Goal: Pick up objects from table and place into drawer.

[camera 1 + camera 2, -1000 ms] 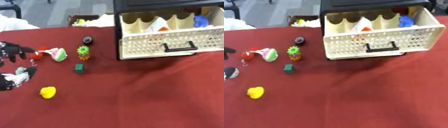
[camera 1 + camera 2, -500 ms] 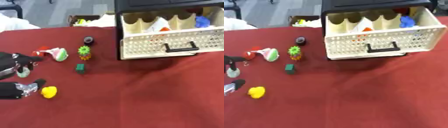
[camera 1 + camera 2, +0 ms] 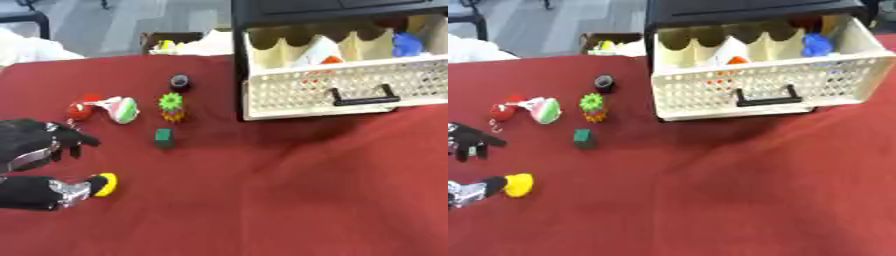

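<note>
- The dark red cloth-covered table [image 3: 289,200] carries everything; nothing on it is disturbed by the hand's approach.
- The cream perforated plastic drawer [image 3: 763,87], pulled open from a black cabinet at the table's far right edge, already holds a blue item, an orange-and-white one and others.
- The robot's black left hand [image 3: 39,165] sits at the table's left edge, fingers spread above and thumb below, with a small yellow rounded toy [image 3: 104,184] below the thumb's tip, not yet touched; the fingers are apart, not clamped. The right hand is out of sight.
- A white, green and red soft toy [image 3: 118,109], a green spiky ball on an orange base [image 3: 171,106], a small dark green block [image 3: 163,137] and a black round cap [image 3: 179,81] wait along the left half, well apart from the drawer.
- Risk, as I judge it: the thumb could nudge the yellow toy away before the fingers close; neither side is in contact yet.
- Compared with a second ago, the hand has dropped lower and nearer the yellow toy; other items have stayed put.
</note>
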### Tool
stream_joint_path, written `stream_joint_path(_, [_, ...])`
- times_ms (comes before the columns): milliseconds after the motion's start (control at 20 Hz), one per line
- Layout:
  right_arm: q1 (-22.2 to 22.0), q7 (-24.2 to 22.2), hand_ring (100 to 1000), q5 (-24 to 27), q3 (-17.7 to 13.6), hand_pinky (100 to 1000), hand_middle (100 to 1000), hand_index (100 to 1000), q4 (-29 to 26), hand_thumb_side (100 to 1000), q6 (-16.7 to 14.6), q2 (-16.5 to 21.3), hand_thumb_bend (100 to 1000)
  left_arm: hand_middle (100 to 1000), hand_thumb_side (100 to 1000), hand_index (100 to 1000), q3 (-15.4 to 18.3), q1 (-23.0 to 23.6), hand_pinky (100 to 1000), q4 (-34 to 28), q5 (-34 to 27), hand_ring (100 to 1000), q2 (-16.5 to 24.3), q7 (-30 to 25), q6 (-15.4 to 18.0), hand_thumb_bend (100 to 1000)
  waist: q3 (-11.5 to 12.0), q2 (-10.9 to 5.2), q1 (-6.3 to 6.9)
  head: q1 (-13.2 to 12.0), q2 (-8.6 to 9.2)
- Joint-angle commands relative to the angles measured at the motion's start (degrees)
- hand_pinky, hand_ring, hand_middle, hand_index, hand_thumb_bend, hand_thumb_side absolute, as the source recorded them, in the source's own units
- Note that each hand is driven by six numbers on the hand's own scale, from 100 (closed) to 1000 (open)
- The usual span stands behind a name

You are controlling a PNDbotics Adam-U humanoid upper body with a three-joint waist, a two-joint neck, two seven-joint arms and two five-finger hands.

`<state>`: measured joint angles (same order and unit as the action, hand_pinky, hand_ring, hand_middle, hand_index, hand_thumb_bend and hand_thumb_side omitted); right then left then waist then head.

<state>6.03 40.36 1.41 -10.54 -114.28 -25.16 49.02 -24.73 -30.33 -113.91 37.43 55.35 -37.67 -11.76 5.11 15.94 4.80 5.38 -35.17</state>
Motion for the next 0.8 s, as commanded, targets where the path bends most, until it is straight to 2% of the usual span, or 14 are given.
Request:
stream_joint_path(50, [0.44,0.28,477,0.43,-0.68,583,430,682,-0.31,1000,-0.09,1.03,100,628,964,930,-0.23,-0.36,630,-0.50,1.86,606,1.46,-0.21,-0.98,368,-0.01,-1.05,-0.21,-0.22,0.41])
stream_joint_path(300, [0.61,0.17,475,0.56,-0.75,582,427,679,-0.31,1000,0.24,0.81,100,596,826,883,-1.82,-0.39,585,1.28,3.44,562,1.06,0.96,-2.11,359,-0.18,-0.91,-0.31,-0.55,0.59])
stream_joint_path(800, [0.27,0.33,472,0.47,-1.00,581,420,670,-0.31,1000,0.68,0.06,100,587,798,877,-3.75,-1.54,552,6.27,4.04,535,-1.33,3.43,-2.34,374,-0.62,-0.85,-0.55,-1.16,1.26])
